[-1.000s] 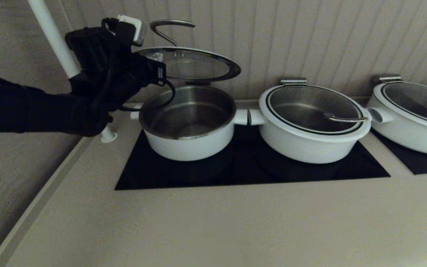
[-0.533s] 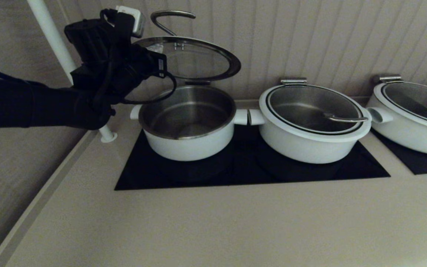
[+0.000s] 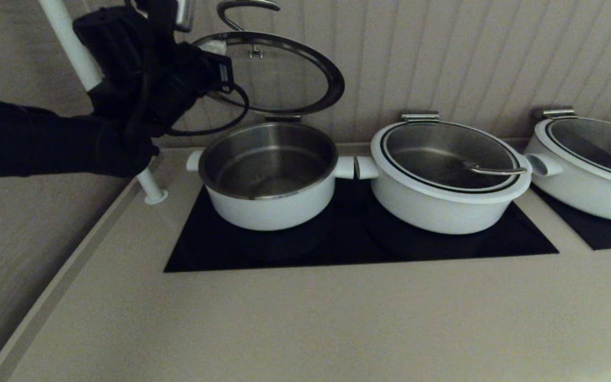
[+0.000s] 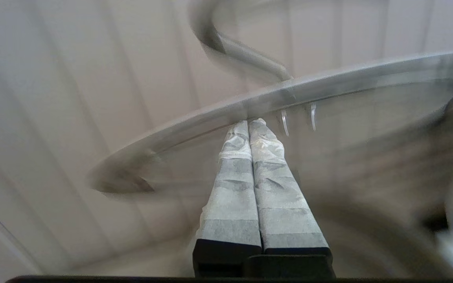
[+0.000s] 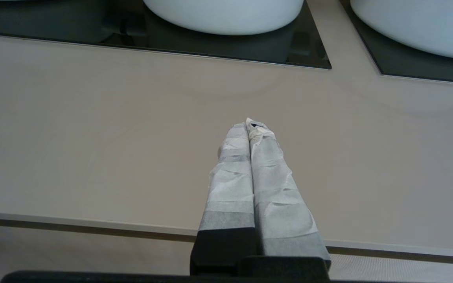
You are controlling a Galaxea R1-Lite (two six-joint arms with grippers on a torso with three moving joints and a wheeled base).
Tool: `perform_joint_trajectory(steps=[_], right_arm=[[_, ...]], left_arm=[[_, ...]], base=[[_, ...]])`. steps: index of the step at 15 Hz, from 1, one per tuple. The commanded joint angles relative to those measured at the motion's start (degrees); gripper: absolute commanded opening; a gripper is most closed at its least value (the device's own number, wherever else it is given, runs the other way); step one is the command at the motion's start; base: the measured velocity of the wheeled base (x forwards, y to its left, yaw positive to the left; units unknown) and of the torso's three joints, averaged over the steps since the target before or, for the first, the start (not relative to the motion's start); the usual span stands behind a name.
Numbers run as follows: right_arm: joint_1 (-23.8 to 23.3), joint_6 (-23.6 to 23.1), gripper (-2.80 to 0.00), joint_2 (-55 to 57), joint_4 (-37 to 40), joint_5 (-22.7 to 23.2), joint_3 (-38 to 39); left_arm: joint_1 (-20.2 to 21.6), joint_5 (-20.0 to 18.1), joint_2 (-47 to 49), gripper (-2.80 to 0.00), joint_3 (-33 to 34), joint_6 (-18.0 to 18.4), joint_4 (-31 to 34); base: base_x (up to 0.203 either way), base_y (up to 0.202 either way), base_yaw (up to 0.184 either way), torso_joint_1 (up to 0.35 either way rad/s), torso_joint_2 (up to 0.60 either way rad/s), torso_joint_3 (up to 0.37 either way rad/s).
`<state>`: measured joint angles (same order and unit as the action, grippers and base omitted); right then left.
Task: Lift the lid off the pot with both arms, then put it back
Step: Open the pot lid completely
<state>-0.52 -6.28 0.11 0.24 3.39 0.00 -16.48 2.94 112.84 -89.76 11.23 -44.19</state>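
The pot (image 3: pixel 268 204) stands open on the left of the black cooktop (image 3: pixel 358 249), its steel inside bare. The glass lid (image 3: pixel 284 74) is tilted up steeply above it, its low rear edge near the hinge piece (image 3: pixel 282 118) at the pot's back rim and its steel bar handle (image 3: pixel 244 6) at the top. My left gripper (image 3: pixel 212 46) is shut, with its taped tips pressed against the underside of the lid's left rim. In the left wrist view the tips (image 4: pixel 250 122) touch the rim (image 4: pixel 348 84) from below. My right gripper (image 5: pixel 252 124) is shut and empty over the counter's front edge.
Two wider white pots (image 3: pixel 443 207) (image 3: pixel 586 185) with lids on stand to the right, the nearer one almost touching the pot's stub handle. A white pole (image 3: pixel 72 48) rises behind my left arm. A ribbed wall (image 3: pixel 443 53) stands close behind the pots.
My left arm has risen and pushed the lid's left-front rim higher. The lid now tilts more steeply over the pot. The right arm has not moved.
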Motion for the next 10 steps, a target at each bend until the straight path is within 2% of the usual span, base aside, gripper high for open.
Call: perform_joint_trajectory(steps=[1,10], right_arm=[[0.0,-0.1,-2.8,0.0,0.0,0.0,0.0],[0.0,0.0,-2.8,0.0,0.0,0.0,0.0]], left_arm=[[0.0,0.0,0.0,-2.8,-1.4,0.0,0.6],[-0.1,-0.1,0.9,-2.8,-1.8,-0.8,0.2]], base=[[0.0,0.0,0.0,0.0,0.0,0.0],[0.0,0.0,0.0,0.0,0.0,0.0]])
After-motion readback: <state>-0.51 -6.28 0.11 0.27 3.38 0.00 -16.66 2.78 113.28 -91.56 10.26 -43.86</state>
